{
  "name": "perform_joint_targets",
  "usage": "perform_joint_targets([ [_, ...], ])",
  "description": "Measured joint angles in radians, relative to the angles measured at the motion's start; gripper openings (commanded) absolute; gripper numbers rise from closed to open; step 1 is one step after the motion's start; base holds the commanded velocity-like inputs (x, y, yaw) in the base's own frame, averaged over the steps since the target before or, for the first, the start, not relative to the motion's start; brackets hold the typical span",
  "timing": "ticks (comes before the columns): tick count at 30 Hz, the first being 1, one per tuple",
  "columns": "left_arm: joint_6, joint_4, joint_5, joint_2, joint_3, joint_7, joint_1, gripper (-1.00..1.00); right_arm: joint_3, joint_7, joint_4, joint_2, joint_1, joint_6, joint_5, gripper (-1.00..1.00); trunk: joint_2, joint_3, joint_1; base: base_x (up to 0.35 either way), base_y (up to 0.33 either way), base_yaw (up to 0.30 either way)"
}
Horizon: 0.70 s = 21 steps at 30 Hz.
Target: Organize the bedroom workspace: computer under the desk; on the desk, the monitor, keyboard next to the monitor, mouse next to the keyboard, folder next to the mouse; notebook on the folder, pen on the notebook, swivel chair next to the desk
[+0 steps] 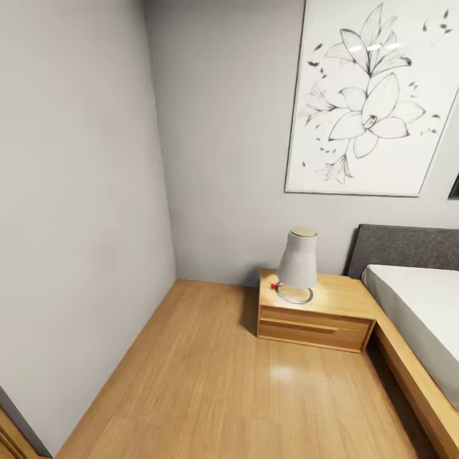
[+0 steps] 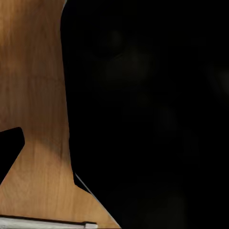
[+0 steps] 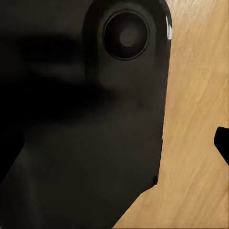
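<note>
In the head view I face a bedroom corner with grey walls [image 1: 83, 191] and a wooden floor [image 1: 210, 382]. In the left wrist view a dark part of my own body [image 2: 143, 114] hangs over the wooden floor [image 2: 38, 95]. A small dark wedge [image 2: 9, 152] at the picture's edge may be a fingertip. The right wrist view has a black robot part with a round socket [image 3: 126, 36] above the floor [image 3: 195, 119], and another dark wedge [image 3: 222, 143] at the edge. I cannot tell how either gripper's jaws stand.
A wooden nightstand [image 1: 315, 319] stands against the far wall with a grey lamp [image 1: 298, 264] on it. A bed [image 1: 414, 319] with a dark headboard runs along the right. A framed flower drawing [image 1: 373, 95] hangs above. A wooden edge [image 1: 9, 440] shows at the lower left.
</note>
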Motion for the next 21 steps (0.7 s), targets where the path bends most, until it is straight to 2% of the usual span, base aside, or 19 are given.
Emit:
perform_joint_targets([
  [3,-0.004,-0.011,-0.003,-0.011,-0.001,0.001,-0.002,1.0,-0.002,-0.002,-0.003,0.011,-0.004,-0.003,-0.001,1.0,0.0,0.001,0.0,0.0,0.0,0.0],
  [6,-0.004,-0.016,-0.003,-0.028,-0.001,0.001,-0.002,1.0,-0.002,-0.002,-0.003,0.026,-0.004,-0.003,-0.001,1.0,0.021,0.01,-0.011,0.0,0.0,0.0],
  [13,-0.004,-0.023,-0.003,-0.046,0.0,0.001,-0.002,1.0,-0.002,-0.001,-0.014,0.028,-0.008,-0.023,-0.003,1.0,0.07,0.032,-0.038,0.0,0.0,0.0],
  [21,-0.004,-0.025,-0.003,-0.049,0.0,0.001,-0.002,1.0,-0.002,0.003,-0.009,0.031,-0.009,-0.066,-0.004,1.0,0.126,0.057,-0.069,0.0,0.0,0.0],
])
